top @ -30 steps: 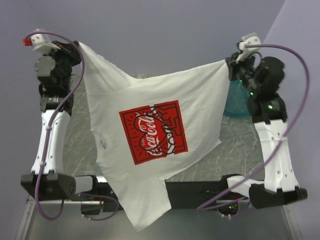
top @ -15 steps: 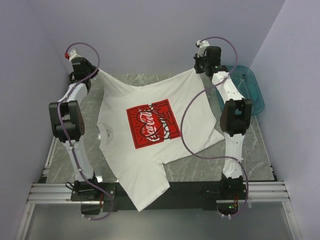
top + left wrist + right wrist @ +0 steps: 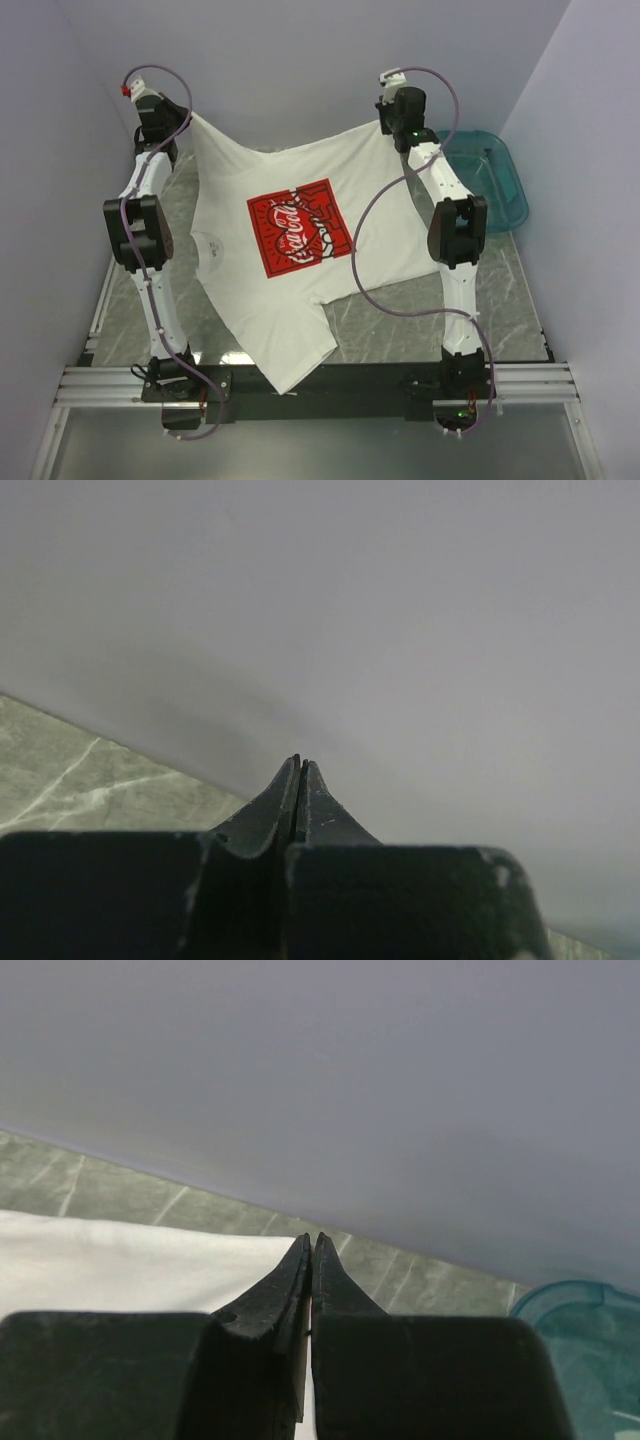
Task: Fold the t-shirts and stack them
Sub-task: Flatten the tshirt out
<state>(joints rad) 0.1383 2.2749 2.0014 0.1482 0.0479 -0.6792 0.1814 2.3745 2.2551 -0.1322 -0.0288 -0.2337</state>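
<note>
Both arms are stretched out toward the far wall [image 3: 300, 60], each holding one corner of the white t-shirt [image 3: 270, 300] up off the table [image 3: 400, 310]. The left gripper [image 3: 299, 764] has its jaws pressed tight together. No cloth shows in its own wrist view, but from above the far left corner of the shirt runs straight up into it, so I judge it is pinching that corner. The right gripper [image 3: 308, 1240] is likewise clamped, with a sliver of white fabric caught between its jaws and more cloth lying just to its left.

Held this way, the far edge hangs in a shallow sag between the two grippers. The rest of the shirt slopes down onto the table with the red print [image 3: 297, 225] facing up. The collar [image 3: 207, 250] sits toward the left, so the shirt lies sideways, and one end trails over the near edge between the arm bases. The wide, high grip looks meant to spread the cloth flat and free of wrinkles before any fold is made.

The teal basin [image 3: 495, 190] sits at the far right, beside the right arm and apart from the shirt. Folding proper does not seem to have begun.
</note>
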